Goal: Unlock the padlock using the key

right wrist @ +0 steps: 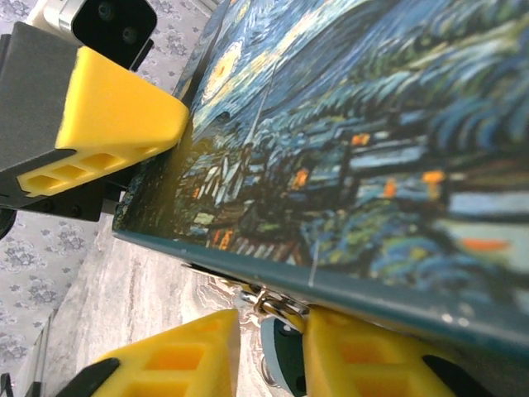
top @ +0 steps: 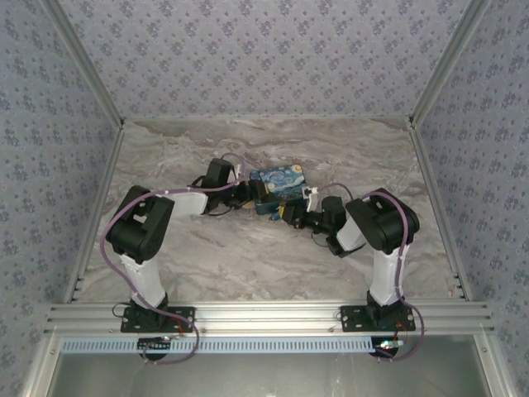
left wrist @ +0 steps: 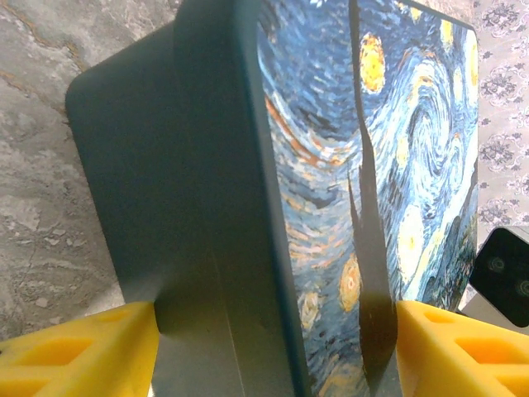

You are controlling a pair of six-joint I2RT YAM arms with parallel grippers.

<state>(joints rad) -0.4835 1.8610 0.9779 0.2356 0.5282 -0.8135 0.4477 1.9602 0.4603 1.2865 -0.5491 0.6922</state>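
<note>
Two arms, the left arm (top: 145, 227) and the right arm (top: 380, 223), reach inward over the marble table (top: 248, 256) and meet at a starry-night box (top: 281, 182) near its middle. The left gripper (left wrist: 277, 318) is clamped on the box, one yellow finger (left wrist: 83, 347) against its dark teal side and the other on the painted face. A black camera housing (left wrist: 504, 277) sits just beside the box's far edge. Under the box's lower edge, the right gripper (right wrist: 273, 327) brackets the padlock (right wrist: 285, 356), whose silver shackle (right wrist: 269, 302) touches the box. The fingers stand narrowly apart, and I cannot tell whether they pinch it.
</note>
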